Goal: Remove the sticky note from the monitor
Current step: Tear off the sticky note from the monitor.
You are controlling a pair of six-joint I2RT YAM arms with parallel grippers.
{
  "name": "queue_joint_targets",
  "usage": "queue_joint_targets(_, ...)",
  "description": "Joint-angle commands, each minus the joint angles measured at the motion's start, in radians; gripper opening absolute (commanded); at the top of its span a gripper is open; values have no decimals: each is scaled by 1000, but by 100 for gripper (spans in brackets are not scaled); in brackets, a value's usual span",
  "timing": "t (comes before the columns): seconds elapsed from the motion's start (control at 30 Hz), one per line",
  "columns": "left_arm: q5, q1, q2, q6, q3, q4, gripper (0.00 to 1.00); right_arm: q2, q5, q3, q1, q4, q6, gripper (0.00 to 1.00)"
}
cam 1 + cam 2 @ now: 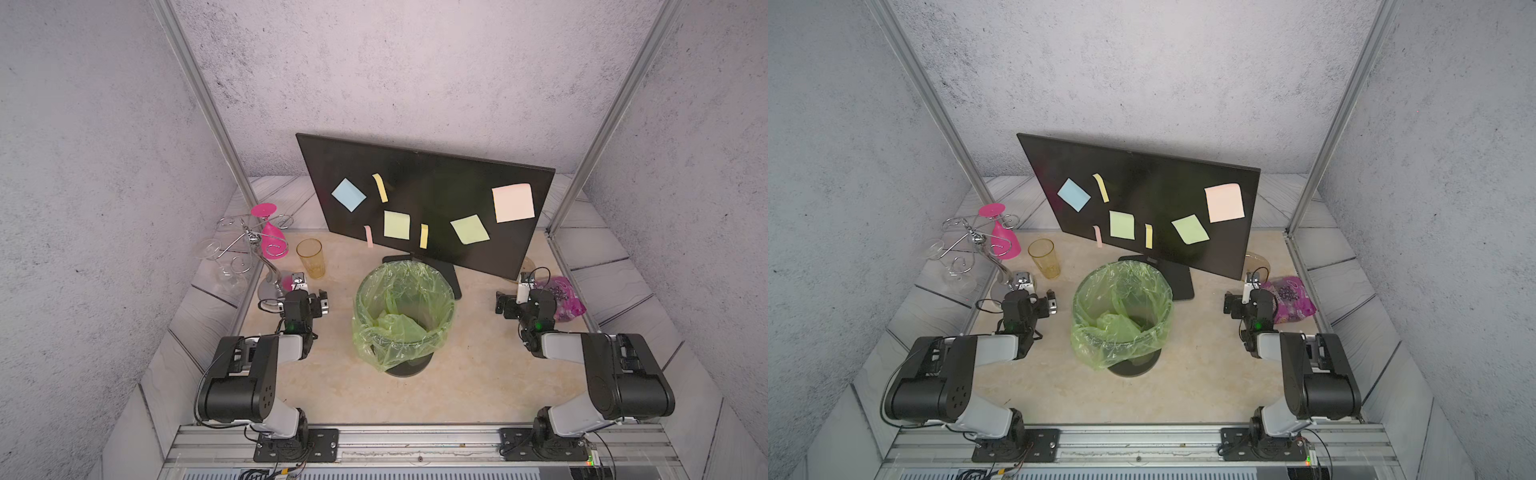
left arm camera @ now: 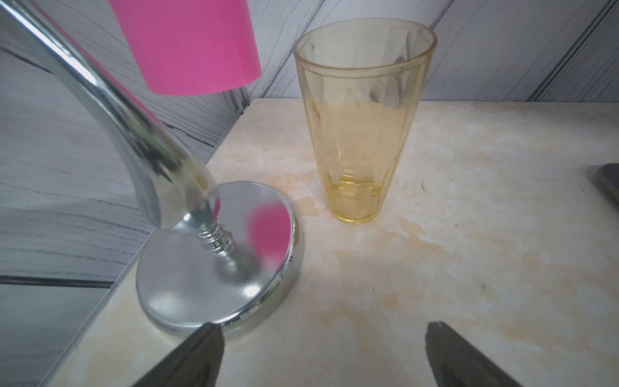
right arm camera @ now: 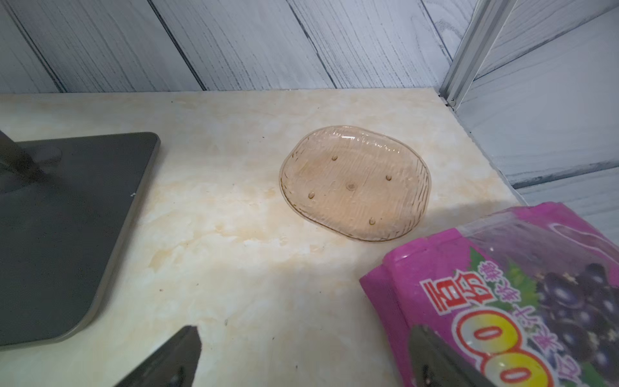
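- L gripper (image 2: 321, 351): my fingers stand wide apart, nothing betw them, low over the tabletop (image 2: 452, 251). R gripper (image 3: 304, 345): same, spread and empty.
- Just ahead of L: chrome stand base (image 2: 221, 268), amber tumbler (image 2: 361, 117), pink glass (image 2: 187, 47) hanging above. Ahead of R: snack bag (image 3: 519, 301) (one fingertip overlaps its corner in the wrist view; touching or not, can't tell), amber dish (image 3: 355, 182) beyond.
- Betw my arms: lined bin (image 1: 390, 353), open-topped; prob. the drop spot.
- Behind the bin: monitor (image 1: 436, 183), upright on its foot (image 3: 67, 234), screen toward me, at the back of the tabletop.
- On the screen, 7 sticky notes: blue note (image 1: 348, 194), upper yellow strip (image 1: 380, 188), green square note (image 1: 396, 225), pink strip (image 1: 368, 236), lower yellow strip (image 1: 423, 236), green diamond note (image 1: 470, 229), peach note (image 1: 513, 203). Which one is meant, I can't tell.
- Handling, my guess: paper, v. light and limp, prob. stuck by one gummed edge only, so pinch a free corner and peel along the screen, not straight out. The upper yellow strip looks curled off the glass, so it's the easiest lip. Go soft: the screen is hard and slick, fingertips could skid or scratch, and a push may rock the monitor.
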Motion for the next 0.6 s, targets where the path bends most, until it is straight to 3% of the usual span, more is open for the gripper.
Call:
queue_joint_targets(0.0, -10, 11, 6, 9, 16, 18, 100, 9, -5, 16, -7, 10, -9, 99)
queue_joint_targets(0.57, 5, 16, 2, 13, 10, 24, 100, 2, -6, 11, -6, 14, -13, 99)
